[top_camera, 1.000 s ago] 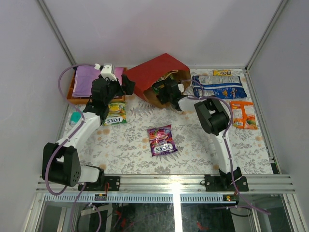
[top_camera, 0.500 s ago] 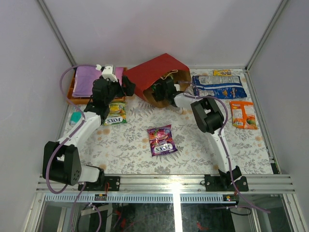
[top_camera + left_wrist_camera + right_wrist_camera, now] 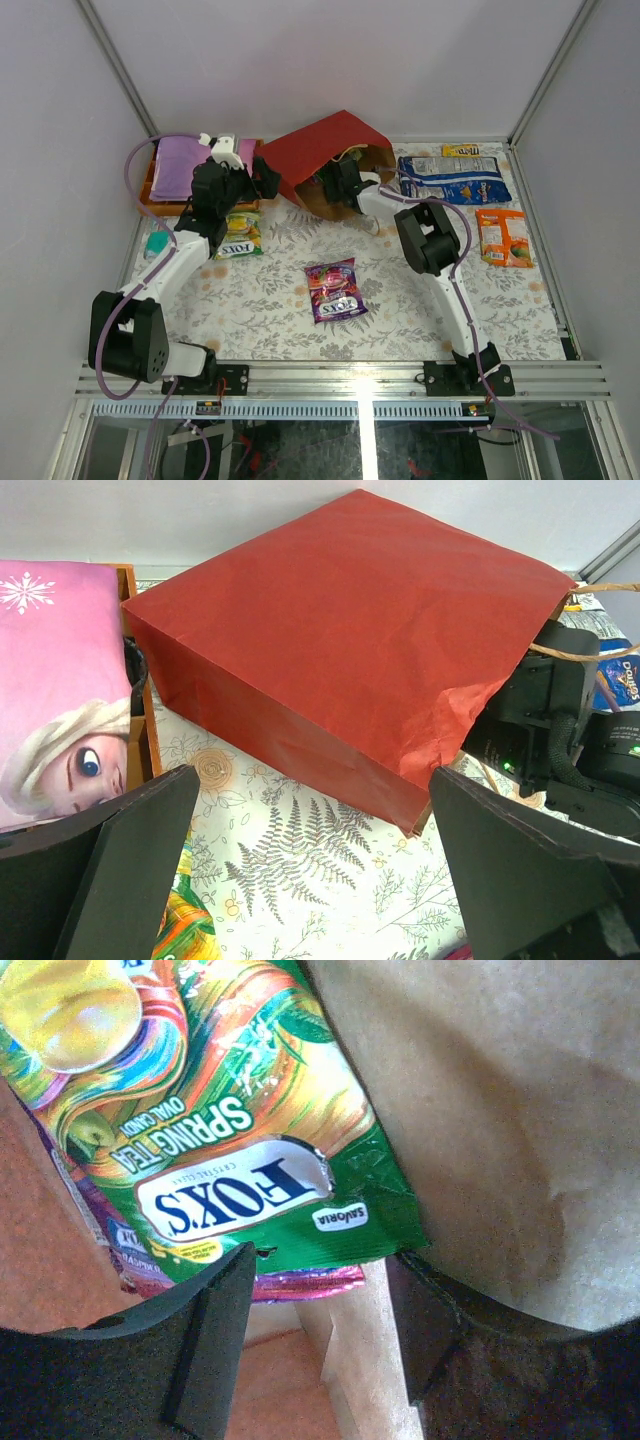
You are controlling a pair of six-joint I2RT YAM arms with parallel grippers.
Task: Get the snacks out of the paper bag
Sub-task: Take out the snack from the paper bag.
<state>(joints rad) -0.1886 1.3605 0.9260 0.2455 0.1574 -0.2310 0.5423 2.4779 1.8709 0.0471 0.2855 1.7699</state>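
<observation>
Moved: the right gripper (image 3: 338,185) has pushed deeper into the mouth of the big red paper bag (image 3: 320,150) than a second ago
Right gripper now: inside the bag, its two black fingers (image 3: 215,1340) stand apart, one on each side of the bottom edge of a shiny green Fox's candy packet (image 3: 250,1110); I cannot tell if they touch it
Under it: a shiny pink-purple packet (image 3: 300,1282) peeks out below the green one, on the brown paper
Left gripper (image 3: 312,790): wide open, holding nothing, near the bag's closed end
Bag: lying on its side on the flowery table cloth (image 3: 260,310)
Already out: purple Fox's packet (image 3: 335,290) in the middle, green-yellow Fox's packet (image 3: 238,238) and small teal packet (image 3: 155,243) at the left, blue and white bag (image 3: 452,180), orange packet (image 3: 503,237) and small yellow bar (image 3: 460,150) at the right
Tray: orange tray (image 3: 148,195) with a flat purple thing (image 3: 180,165) in it, behind the left arm
</observation>
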